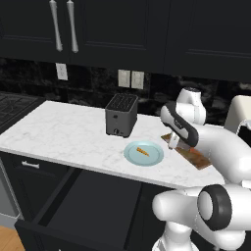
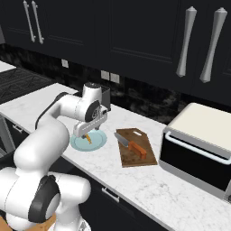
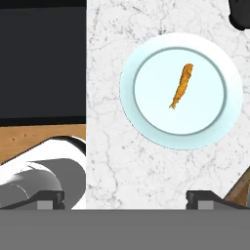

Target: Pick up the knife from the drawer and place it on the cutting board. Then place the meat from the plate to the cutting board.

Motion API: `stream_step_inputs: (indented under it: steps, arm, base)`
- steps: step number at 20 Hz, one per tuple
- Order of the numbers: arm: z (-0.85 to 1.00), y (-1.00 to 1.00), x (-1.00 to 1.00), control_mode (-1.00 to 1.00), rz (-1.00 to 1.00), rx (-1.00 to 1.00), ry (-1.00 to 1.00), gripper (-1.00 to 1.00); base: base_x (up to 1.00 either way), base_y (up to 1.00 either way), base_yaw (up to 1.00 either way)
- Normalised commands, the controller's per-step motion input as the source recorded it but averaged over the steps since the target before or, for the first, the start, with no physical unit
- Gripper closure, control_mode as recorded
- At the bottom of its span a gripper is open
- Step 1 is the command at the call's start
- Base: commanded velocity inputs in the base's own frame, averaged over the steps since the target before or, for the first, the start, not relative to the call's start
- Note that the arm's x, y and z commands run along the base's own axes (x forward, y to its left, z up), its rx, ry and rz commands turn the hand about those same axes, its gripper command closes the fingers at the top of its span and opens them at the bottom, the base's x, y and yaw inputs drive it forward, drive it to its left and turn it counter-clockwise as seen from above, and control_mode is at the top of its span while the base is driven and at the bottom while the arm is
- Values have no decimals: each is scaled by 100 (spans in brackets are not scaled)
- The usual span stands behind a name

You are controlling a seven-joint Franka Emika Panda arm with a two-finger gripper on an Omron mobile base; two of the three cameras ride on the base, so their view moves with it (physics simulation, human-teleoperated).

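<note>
- We judge the knife step done: the knife [image 2: 133, 145] lies flat on the cutting board [image 2: 144, 158], red-brown handle toward the near end, grey blade toward the back.
- The meat step is in hand. Our gripper [image 3: 124, 197] hangs above the counter [image 1: 63, 132] between plate [image 3: 146, 124] and board, jaws spread wide and holding nothing.
- The meat [image 3: 181, 86] lies near the middle of the plate, not touching the rim.
- Next, we would bring the gripper over the strip, turn the fingertips across its narrow width, then lower until they straddle it.
- The meat is a thin, tapered orange strip, slightly curved; a shallow grip may slip off.
- The plate is round, pale blue-green, smooth, with a low rim.
- The board is flat brown wood with visible grain; the counter is white veined marble.
- The drawer [image 1: 73, 206] stands open below the counter, dark inside.
</note>
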Motion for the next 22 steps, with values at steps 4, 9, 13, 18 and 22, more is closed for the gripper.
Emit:
stream_step_inputs:
  steps: [4, 9, 13, 18, 22]
  arm:
    - [4, 68, 4, -100, -11, 0, 0, -100]
    - [-9, 34, 28, -100, -15, 0, 2, -100]
    - [-15, 2, 44, -100, -8, 0, 6, -100]
    - [-19, 9, 38, -100, -1, 0, 9, -100]
    - [-24, 15, 31, -100, 0, 0, 7, -100]
  base:
    - [0, 0, 0]
    - [0, 0, 0]
    - [0, 0, 0]
    - [0, 0, 0]
    - [0, 0, 0]
